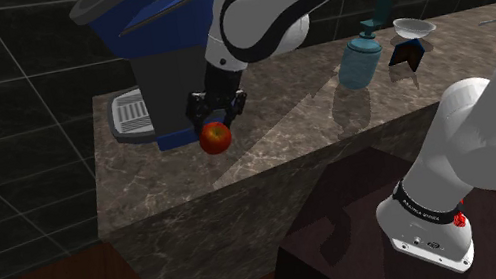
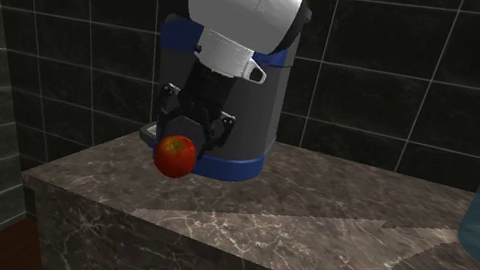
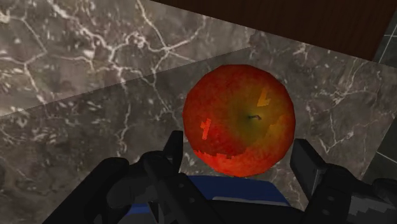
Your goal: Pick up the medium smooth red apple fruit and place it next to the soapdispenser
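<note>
- Gripper (image 1: 214,121): black fingers clenched on both sides of the apple, grasping it.
- Apple (image 1: 215,138): red with yellow patches, over the counter near its front edge.
- Counter (image 1: 285,128): brown marble.
- Coffee machine (image 1: 165,70): blue and grey, near, at the apple's 11 o'clock.
- Soap dispenser (image 1: 361,59): pale blue, well apart, at 2 o'clock in the shoulder view.

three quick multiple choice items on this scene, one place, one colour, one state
1. The round red-yellow apple is nearest: A the blue-and-grey coffee machine B the translucent soap dispenser bottle C a sink.
2. The soap dispenser bottle is: A white B teal blue C red.
3. The black two-finger gripper is: A open B shut on nothing C shut on the apple.
1 A, it hangs right by the machine; 2 B, its body shows teal; 3 C, fingers clasp the apple's sides.
</note>
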Available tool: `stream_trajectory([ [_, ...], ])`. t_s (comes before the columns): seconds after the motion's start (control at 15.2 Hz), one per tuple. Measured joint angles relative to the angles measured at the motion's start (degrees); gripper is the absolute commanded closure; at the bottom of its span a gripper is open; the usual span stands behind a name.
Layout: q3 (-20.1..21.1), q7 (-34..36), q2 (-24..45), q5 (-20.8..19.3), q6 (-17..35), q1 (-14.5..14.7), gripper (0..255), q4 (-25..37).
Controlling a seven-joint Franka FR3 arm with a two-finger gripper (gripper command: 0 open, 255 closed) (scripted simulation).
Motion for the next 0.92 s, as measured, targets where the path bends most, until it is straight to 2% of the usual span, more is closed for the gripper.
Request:
stream_trajectory([
  [0.92,-0.41,3.48,-5.13,-2.62,-10.86,-0.80,255,5.99],
])
